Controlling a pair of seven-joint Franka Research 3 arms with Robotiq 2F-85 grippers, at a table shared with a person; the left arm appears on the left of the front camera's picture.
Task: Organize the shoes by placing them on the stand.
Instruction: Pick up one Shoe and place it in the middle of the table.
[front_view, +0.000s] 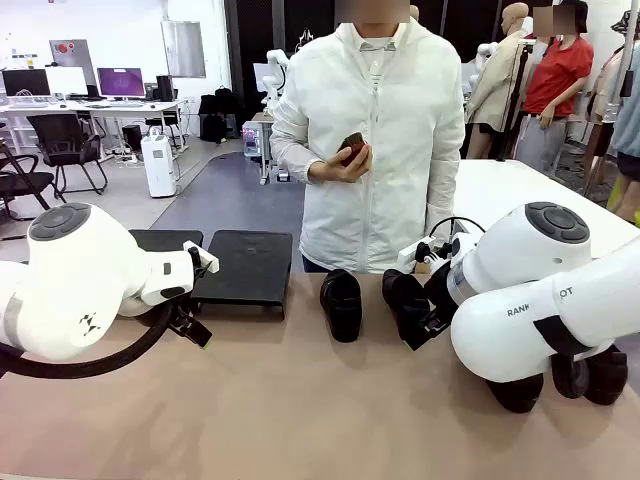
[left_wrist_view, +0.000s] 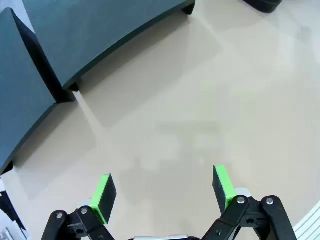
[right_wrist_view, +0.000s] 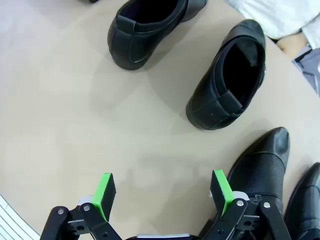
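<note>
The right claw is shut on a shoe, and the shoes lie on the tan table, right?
Not quite. The right claw is open and holds nothing, as the right wrist view shows. The shoes do lie on the tan table.

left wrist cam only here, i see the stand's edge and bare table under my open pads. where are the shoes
Observer: In the front view, the first shoe stands on the tabletop to the right of the stand, with the second shoe beside it.
Operator: and the other two
Observer: The right wrist view has them. The third shoe and the fourth shoe lie side by side, next to the right gripper.
Operator: is that gripper holding anything
Observer: No, its jaws stand open over bare tabletop, with nothing between the pads.
</note>
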